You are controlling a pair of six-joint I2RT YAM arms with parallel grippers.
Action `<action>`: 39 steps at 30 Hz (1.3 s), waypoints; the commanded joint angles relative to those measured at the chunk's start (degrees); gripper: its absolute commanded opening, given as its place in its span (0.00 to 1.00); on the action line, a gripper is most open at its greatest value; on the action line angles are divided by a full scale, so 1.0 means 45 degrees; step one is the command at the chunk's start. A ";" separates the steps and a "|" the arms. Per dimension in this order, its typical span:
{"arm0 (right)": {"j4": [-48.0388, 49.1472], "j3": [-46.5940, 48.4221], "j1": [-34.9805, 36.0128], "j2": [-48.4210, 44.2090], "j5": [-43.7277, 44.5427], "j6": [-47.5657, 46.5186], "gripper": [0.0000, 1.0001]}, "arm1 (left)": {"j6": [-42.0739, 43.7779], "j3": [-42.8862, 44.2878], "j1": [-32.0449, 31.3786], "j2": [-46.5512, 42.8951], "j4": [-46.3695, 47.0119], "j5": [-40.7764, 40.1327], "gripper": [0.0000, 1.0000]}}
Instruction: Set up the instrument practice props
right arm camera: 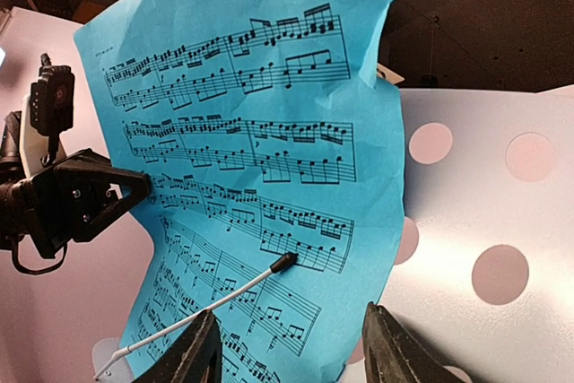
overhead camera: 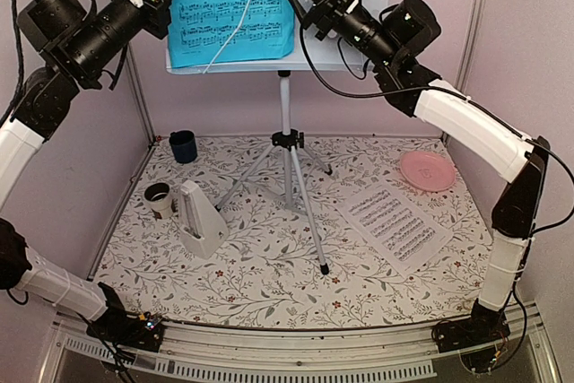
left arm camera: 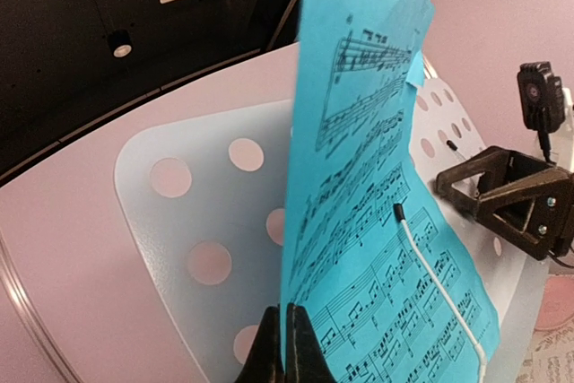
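The pale grey-blue perforated music stand stands upright on its silver tripod, toward the table's far edge. The blue music sheet leans on its desk (creased, print facing out). The white music sheet lies flat near the right edge. The white metronome stands upright near the left edge.

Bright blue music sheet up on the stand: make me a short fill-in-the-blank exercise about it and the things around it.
1. The left gripper pinches the edge of the bright blue music sheet, while the right gripper stands ____.
2. The round plate beside the white music sheet is ____.
3. Seen from above, the white pyramid-shaped metronome stands ____ of the silver tripod.

Missing words: open; pink; left.
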 commanded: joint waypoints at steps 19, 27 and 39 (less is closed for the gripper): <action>-0.1483 -0.2371 -0.0029 -0.2531 -0.0143 -0.0465 0.61 | -0.1929 -0.0516 0.0853 -0.0705 -0.0253 -0.1064 0.59; -0.2429 -0.2953 -0.0040 -0.3497 0.0347 -0.0804 0.66 | -0.3588 -0.0049 0.2205 -0.0345 -0.0925 -0.0253 0.61; -0.3544 -0.6260 -0.1061 -0.6240 0.0780 0.0534 0.74 | -0.8855 -0.3571 0.6515 -0.2645 -0.0114 0.2502 0.67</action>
